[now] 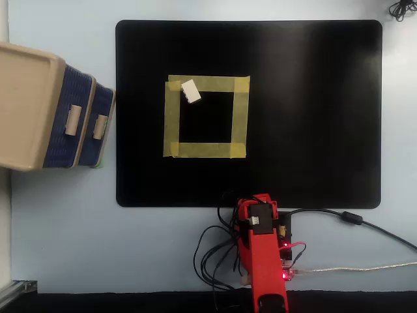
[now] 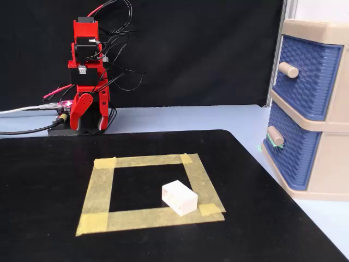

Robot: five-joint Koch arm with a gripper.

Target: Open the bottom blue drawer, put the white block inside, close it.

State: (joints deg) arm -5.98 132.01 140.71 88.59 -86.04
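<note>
No writing shows on white block (image 2: pixel 179 197).

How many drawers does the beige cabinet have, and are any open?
2, both shut. The upper drawer sits just under the cabinet top; the bottom blue drawer is below it, next to the black mat. No others show.

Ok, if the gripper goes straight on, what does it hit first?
Probably the table by its own base: the gripper looks folded tip-down there, though its angle is unclear.
</note>
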